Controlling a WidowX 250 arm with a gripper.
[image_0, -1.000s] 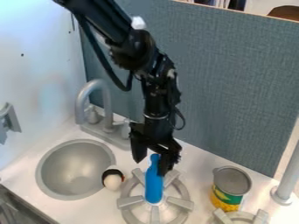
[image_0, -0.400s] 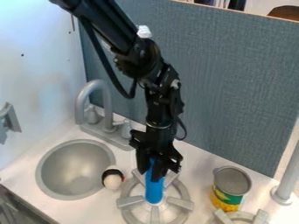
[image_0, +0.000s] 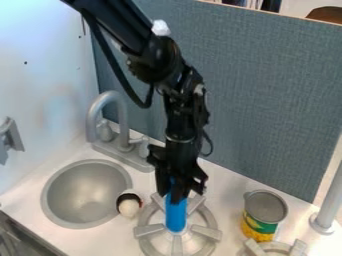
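Gripper (image_0: 173, 197) has closed, looks clamped on the blue thing (image_0: 176, 216) — grip's near one end, so it could twist or snag the burner (image_0: 148, 230).

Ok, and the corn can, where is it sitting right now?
In the camera view, the can stands at the lower right, right of the blue object and just behind the partly visible burner.

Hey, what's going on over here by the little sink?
A black robot arm has its gripper closed around the upper end of a blue object, whose lower end is over the stove burner. A small black-and-white toy sits between the burner and the sink; a can stands on the burner's other side.
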